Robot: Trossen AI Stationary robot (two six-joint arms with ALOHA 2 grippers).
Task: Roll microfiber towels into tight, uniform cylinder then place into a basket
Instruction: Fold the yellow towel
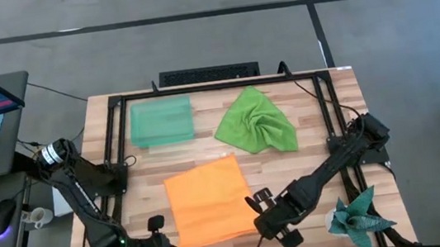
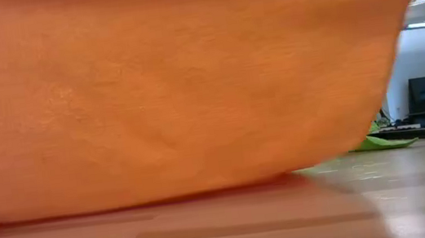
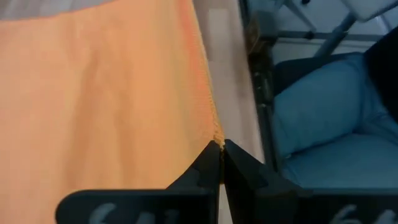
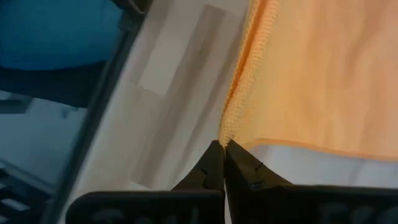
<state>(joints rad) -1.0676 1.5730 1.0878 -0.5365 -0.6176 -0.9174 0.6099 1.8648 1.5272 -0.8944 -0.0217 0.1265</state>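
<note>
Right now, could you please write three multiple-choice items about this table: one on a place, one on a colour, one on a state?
1. Where is the basket?
A. At the far left of the table, beside the green towel
B. On the orange towel
C. In the right gripper

2. What colour is the towel that both grippers hold?
A. Lime green
B. Dark teal
C. Orange

3. How does the green towel lie?
A. Rolled into a cylinder
B. Crumpled, not rolled
C. Inside the basket

Answers:
1 A: the high view shows it at the far left, left of the green towel.
2 C: the left gripper and right gripper each pinch a near corner of the orange towel.
3 B: it lies loose with folds on the bare wood.
</note>
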